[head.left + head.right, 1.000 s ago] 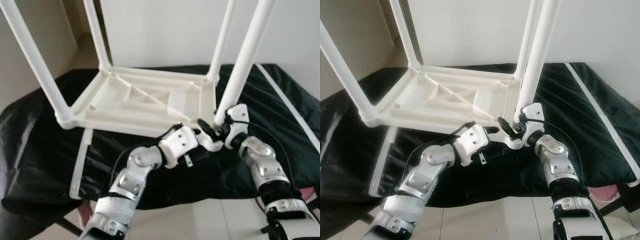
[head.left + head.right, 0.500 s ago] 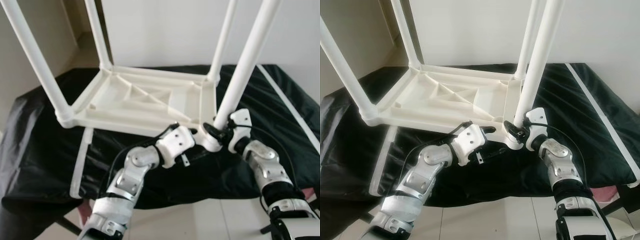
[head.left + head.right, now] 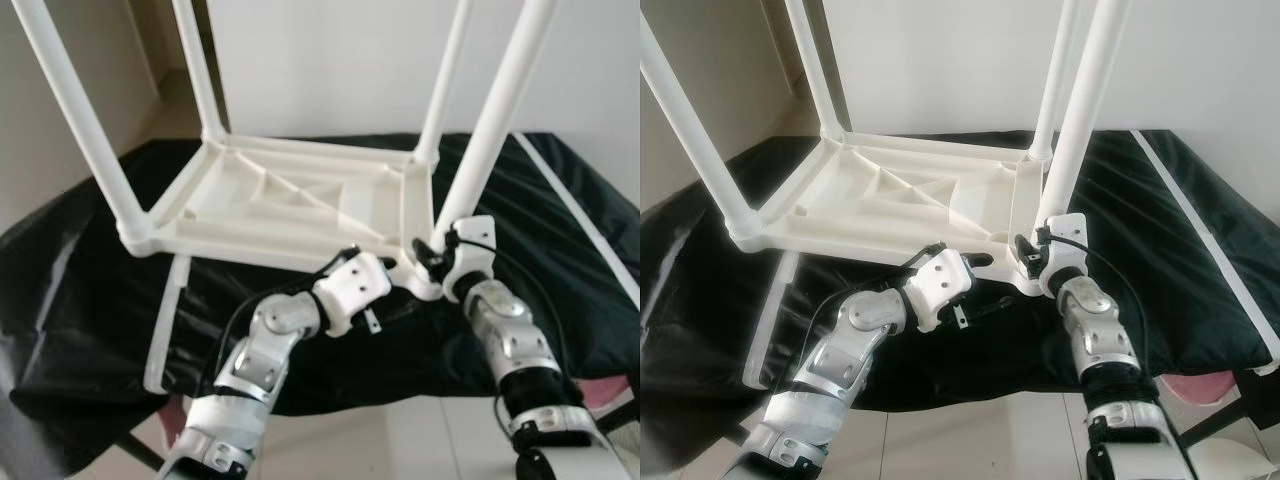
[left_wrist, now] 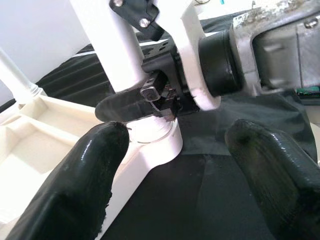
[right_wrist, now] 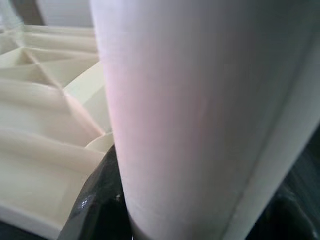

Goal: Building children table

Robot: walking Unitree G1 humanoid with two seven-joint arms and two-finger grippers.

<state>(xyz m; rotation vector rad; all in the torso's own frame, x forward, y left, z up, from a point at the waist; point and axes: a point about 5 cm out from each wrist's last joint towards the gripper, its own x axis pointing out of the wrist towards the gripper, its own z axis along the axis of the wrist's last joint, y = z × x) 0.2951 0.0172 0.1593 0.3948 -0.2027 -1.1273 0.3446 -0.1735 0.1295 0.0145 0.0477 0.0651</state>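
An upside-down white plastic table [image 3: 290, 200] lies on a black cloth, its four legs pointing up. My right gripper [image 3: 436, 257] is shut on the base of the near right leg [image 3: 495, 120], just above the corner socket [image 4: 155, 145]. In the right wrist view that leg [image 5: 200, 115] stands between the black fingers [image 5: 100, 205]. My left gripper [image 4: 170, 170] is open, just in front of the same corner, with nothing between its fingers [image 4: 70, 185]. The left wrist [image 3: 350, 290] is held up above the cloth beside the table's near edge.
A loose white rail [image 3: 165, 320] lies on the black cloth [image 3: 70, 290] at the left. Another long white rail [image 3: 580, 215] runs along the right side. A white wall stands behind, and pale floor [image 3: 400, 440] lies in front of the cloth.
My right forearm has swung inward, its wrist staying at the base of the near right leg. That leg stands a little straighter. The left arm has barely moved.
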